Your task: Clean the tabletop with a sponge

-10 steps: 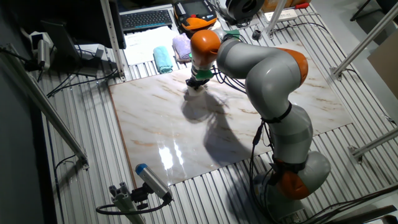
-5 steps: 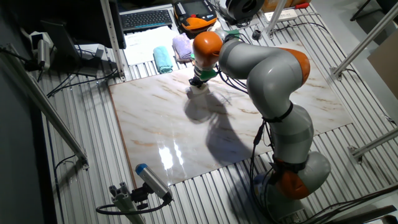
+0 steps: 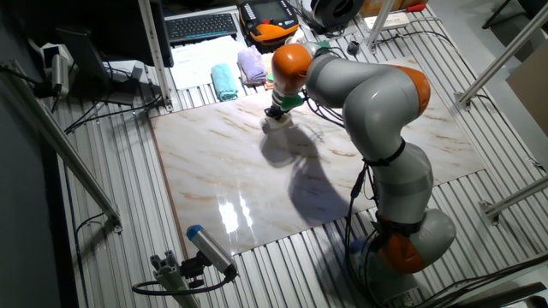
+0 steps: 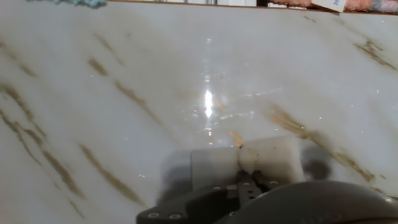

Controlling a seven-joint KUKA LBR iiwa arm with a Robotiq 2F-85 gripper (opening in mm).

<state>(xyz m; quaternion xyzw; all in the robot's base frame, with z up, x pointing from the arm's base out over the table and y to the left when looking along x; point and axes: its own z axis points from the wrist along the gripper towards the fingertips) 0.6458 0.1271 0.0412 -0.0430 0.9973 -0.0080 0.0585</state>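
Pincer (image 3: pixel 276 117) clamped on the small cream-beige rectangular sponge (image 4: pixel 249 163) — block pressed flat onto the glossy white marble-look tabletop (image 3: pixel 214 162) directly beneath. Folded teal cloth (image 3: pixel 225 82) lies beyond the pincer, off the slab edge.

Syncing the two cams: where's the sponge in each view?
Fixed view: the sponge sits under the hand, at the far middle of the tabletop.
Hand view: lower centre, pressed on the marble, just above the hand.
Shared landmark: the teal cloth past the slab's far edge.
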